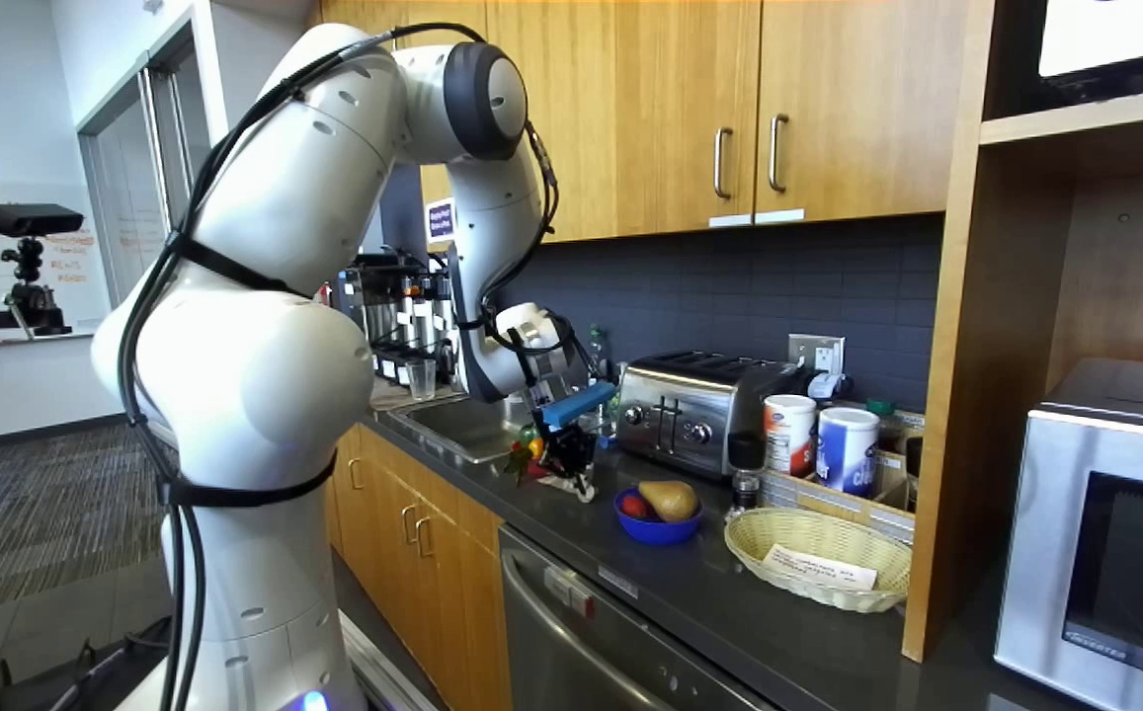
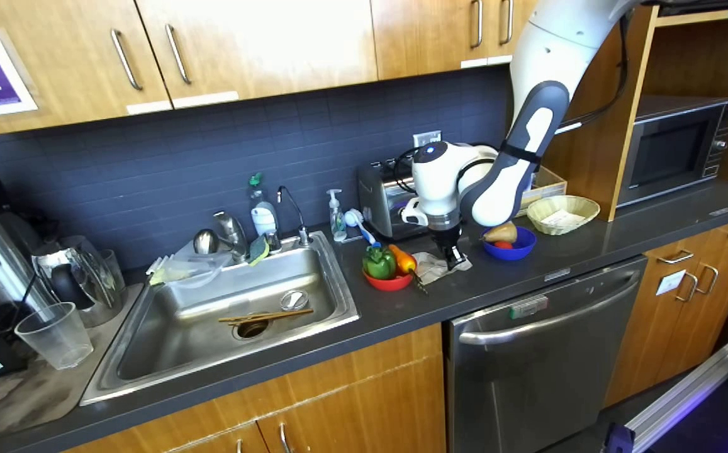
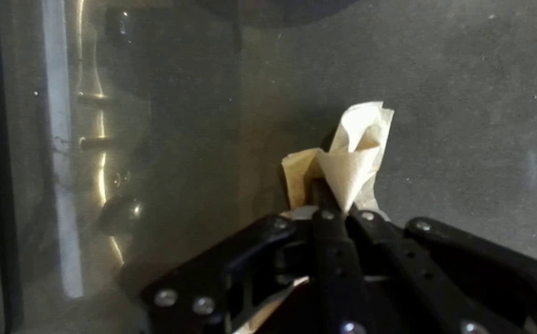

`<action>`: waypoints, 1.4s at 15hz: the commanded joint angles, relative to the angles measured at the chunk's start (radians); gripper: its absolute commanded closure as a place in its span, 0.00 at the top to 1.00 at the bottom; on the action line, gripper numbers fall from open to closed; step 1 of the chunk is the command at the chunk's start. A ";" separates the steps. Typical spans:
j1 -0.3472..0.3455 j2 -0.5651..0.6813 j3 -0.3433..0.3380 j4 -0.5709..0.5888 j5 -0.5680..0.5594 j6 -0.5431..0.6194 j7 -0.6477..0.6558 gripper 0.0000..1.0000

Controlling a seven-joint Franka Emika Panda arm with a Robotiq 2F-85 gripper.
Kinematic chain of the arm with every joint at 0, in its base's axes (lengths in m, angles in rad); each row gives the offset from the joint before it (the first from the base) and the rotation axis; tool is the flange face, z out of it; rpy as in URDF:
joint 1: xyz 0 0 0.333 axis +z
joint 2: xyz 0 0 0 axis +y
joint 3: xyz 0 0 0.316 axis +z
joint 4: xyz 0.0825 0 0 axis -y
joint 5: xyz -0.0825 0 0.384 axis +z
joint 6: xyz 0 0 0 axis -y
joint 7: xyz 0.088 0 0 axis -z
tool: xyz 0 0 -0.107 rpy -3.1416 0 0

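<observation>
Fingers: pressed together at the bottom centre of the wrist view, pinching a narrow part of the napkin.
Napkin: beige, its creases standing up just above the fingertips, right of the frame's middle; so small a pinch probably gathers them that way. In an exterior view the rest spreads beneath and left of the fingers, apparently resting on the bench.
Red bowl: near the middle of the frame, just left of the napkin; it holds a green pepper and an orange vegetable, likely to stop them rolling.
Blue bowl: near, right of the fingers, cupping a pear and a red fruit, presumably for the same reason.
Toaster: behind the fingers, close to the tiled wall, presumably for the outlet.
Basket: right of the frame, farther out, with a slip inside.
</observation>
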 commanded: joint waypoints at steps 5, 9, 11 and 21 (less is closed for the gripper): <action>-0.012 0.081 0.011 0.012 0.006 0.031 0.008 0.00; -0.016 0.076 0.011 0.008 0.007 0.035 0.006 0.00; -0.016 0.077 0.010 0.008 0.007 0.036 0.006 0.00; -0.028 0.049 0.002 -0.016 0.010 0.054 0.028 0.00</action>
